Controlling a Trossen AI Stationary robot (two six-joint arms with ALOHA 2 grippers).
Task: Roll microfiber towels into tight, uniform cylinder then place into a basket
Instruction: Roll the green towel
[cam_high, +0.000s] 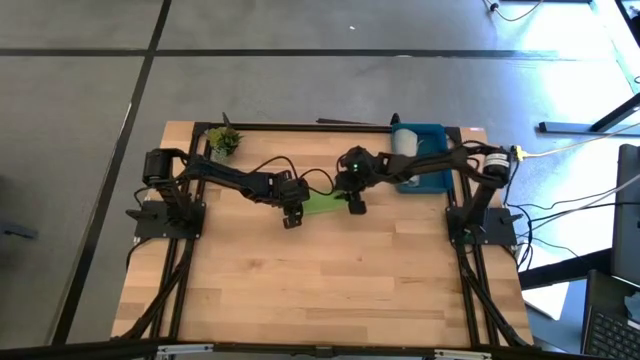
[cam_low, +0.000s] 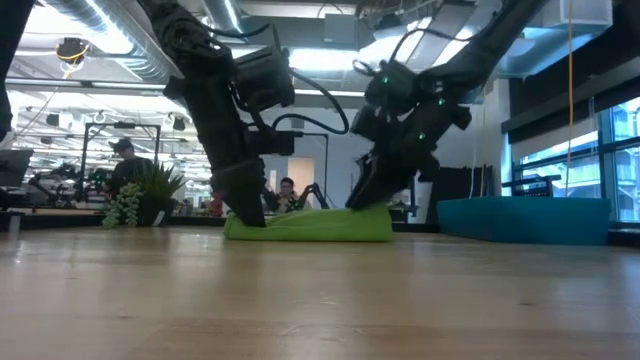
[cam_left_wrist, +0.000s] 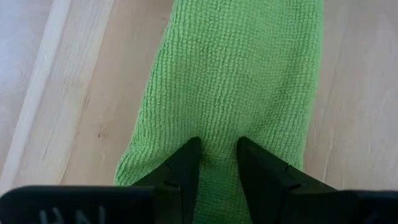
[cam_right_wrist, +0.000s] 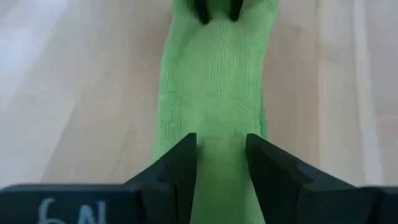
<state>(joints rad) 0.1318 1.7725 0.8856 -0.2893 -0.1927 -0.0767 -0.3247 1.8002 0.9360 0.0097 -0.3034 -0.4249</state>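
The green towel (cam_low: 310, 225) lies rolled into a long bundle on the table, between my two grippers. My left gripper (cam_high: 292, 218) is shut on its left end and my right gripper (cam_high: 355, 207) is part open above its right end. Both slant down at it. In the right wrist view the roll (cam_right_wrist: 214, 81) runs away from my right fingers toward the left gripper's fingertips (cam_right_wrist: 202, 12). A light grey rolled towel (cam_high: 405, 140) lies in the blue basket (cam_high: 432, 135) at the far right. My left gripper pinches a ridge of cloth at the roll's left end (cam_left_wrist: 217, 134) between its two fingers, slanting down from above, along the roll. The roll rests on the table. My right gripper moves just above the roll near its right end (cam_right_wrist: 221, 130) with its two fingers parted, slanting down along the roll. The roll's underside (cam_low: 330, 237) lies on the table.
A small green plant (cam_high: 225, 140) stands at the far left corner. The basket's wall (cam_low: 520, 215) is to the right of the roll. Bare wooden tabletop (cam_high: 320, 290) stretches toward the near edge.
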